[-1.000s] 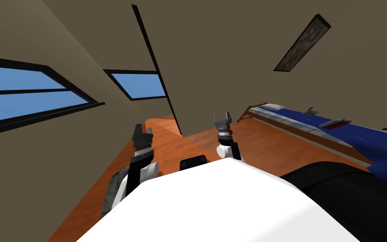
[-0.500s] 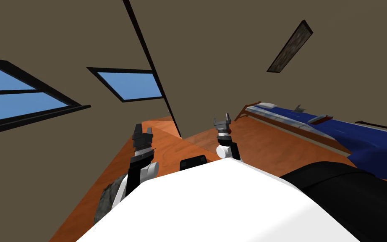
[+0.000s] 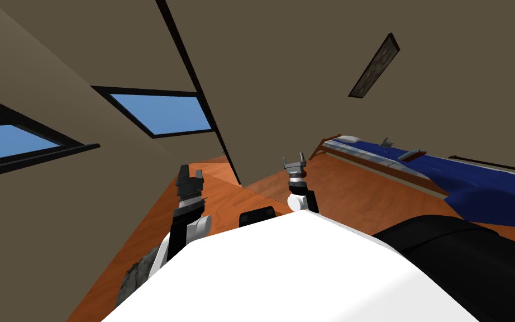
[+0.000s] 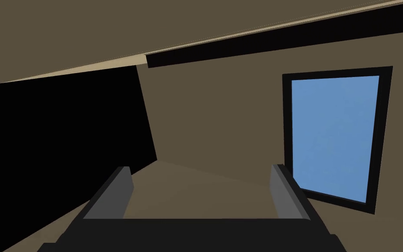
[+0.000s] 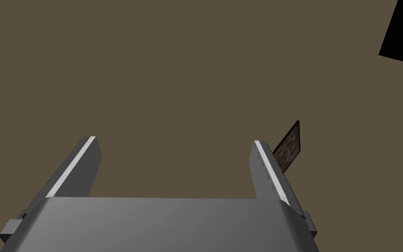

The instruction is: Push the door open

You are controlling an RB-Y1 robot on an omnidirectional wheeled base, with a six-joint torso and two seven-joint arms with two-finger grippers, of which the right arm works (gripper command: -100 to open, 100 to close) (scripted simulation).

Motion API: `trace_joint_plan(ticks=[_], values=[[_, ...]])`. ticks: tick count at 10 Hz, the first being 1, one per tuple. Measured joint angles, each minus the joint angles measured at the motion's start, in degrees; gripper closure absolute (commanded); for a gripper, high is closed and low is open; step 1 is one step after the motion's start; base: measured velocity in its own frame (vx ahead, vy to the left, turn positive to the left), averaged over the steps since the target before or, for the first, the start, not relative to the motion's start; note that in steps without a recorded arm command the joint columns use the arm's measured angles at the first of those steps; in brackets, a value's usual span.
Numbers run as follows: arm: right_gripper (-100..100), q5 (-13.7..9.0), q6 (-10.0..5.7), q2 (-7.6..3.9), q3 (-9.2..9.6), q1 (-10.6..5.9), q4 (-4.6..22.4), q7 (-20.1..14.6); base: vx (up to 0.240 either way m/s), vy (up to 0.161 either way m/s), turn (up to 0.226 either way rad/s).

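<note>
A thin black strip [image 3: 195, 84] runs down the brown wall [image 3: 284, 72] and meets the wooden floor just ahead, between my two grippers. It looks like a door's edge or frame, and I cannot make out a door leaf apart from the wall. My left gripper [image 3: 191, 172] is raised in front of my chest, open [image 4: 200, 168] and holding nothing, and it faces a brown wall with a window [image 4: 334, 135]. My right gripper [image 3: 294, 159] is also raised and open [image 5: 173, 141], and it faces plain brown wall to the right of the strip.
A bed with a blue cover [image 3: 474, 179] stands along the wall at the right. A dark picture frame [image 3: 373, 66] hangs above it. Two windows [image 3: 161, 113] [image 3: 10, 145] are on the left. A grey lump [image 3: 133, 276] lies on the orange wooden floor [image 3: 362, 195] by my left side.
The whole head view has slid left: windows, black strip, picture frame and bed all shifted, so I have turned to the right. Both arms keep their pose before my chest.
</note>
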Motion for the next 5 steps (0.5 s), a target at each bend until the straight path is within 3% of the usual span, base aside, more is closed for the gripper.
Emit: trace_joint_plan(ticks=[5], values=[[-100, -5.1, -0.37, -0.36, 1.22, 0.08, 1.0, -1.1, 0.068, 0.076, -0.085]])
